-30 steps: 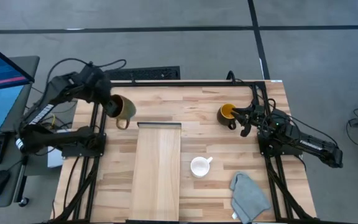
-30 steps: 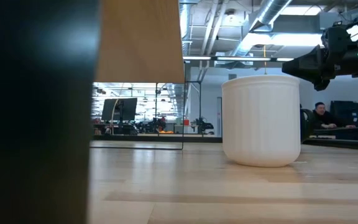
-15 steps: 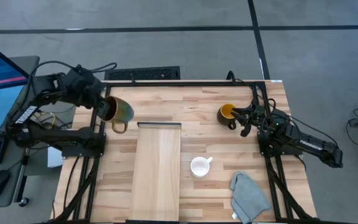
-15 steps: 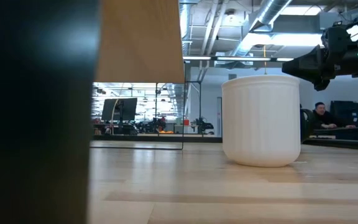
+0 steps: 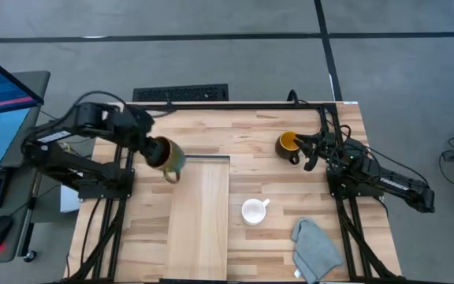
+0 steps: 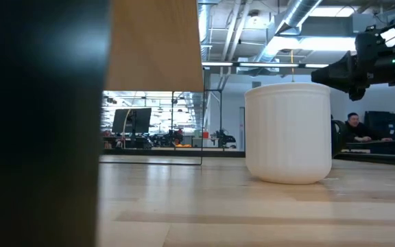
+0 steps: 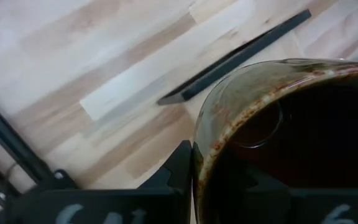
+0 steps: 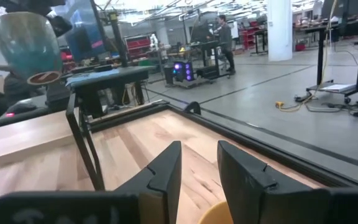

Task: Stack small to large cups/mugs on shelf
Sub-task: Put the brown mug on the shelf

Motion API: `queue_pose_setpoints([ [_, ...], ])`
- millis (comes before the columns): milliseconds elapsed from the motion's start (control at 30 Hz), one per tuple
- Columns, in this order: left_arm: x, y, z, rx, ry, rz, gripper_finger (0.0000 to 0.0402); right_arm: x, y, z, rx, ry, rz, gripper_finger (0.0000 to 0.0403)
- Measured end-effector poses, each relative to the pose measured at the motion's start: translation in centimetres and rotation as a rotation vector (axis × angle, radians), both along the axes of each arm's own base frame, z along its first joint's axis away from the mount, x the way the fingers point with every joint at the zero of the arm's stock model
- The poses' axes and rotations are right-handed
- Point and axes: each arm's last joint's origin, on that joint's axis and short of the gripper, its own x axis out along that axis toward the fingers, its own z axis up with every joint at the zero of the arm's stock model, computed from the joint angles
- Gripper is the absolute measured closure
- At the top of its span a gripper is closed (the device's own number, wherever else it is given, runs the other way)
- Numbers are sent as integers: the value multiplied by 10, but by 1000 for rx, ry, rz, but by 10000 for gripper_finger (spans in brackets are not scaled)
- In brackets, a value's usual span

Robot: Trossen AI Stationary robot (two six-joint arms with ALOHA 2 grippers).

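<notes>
Left gripper (image 5: 150, 144) clamps the large brown mug (image 5: 166, 154) by its rim, aloft at the shelf's (image 5: 199, 221) far end; glazed ceramic looks heavy, slippery and breakable, so rim grip suits.

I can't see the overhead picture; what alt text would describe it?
Seen from above, the left pincer holds a brown mug over the far end of a pale board. The right pincer hovers by a dark mug; a white cup and grey cloth sit nearby.
</notes>
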Motion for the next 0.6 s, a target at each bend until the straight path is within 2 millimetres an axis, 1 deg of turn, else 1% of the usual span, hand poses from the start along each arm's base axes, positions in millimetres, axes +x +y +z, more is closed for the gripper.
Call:
queue_pose_setpoints([
  [167, 25, -15, 9, 6, -24, 66, 380, 0, 0, 0, -57, 27, -1, 276],
  [300, 45, -32, 14, -17, 13, 125, 380, 0, 0, 0, -67, 32, -2, 276],
  [367, 55, -42, 13, -30, 49, 155, 380, 0, 0, 0, -68, 33, -2, 276],
  [467, 71, -55, 13, -54, 38, 186, 380, 0, 0, 0, -68, 32, -2, 276],
  [600, 85, -67, 5, -75, 58, 244, 380, 0, 0, 0, -68, 33, -2, 276],
])
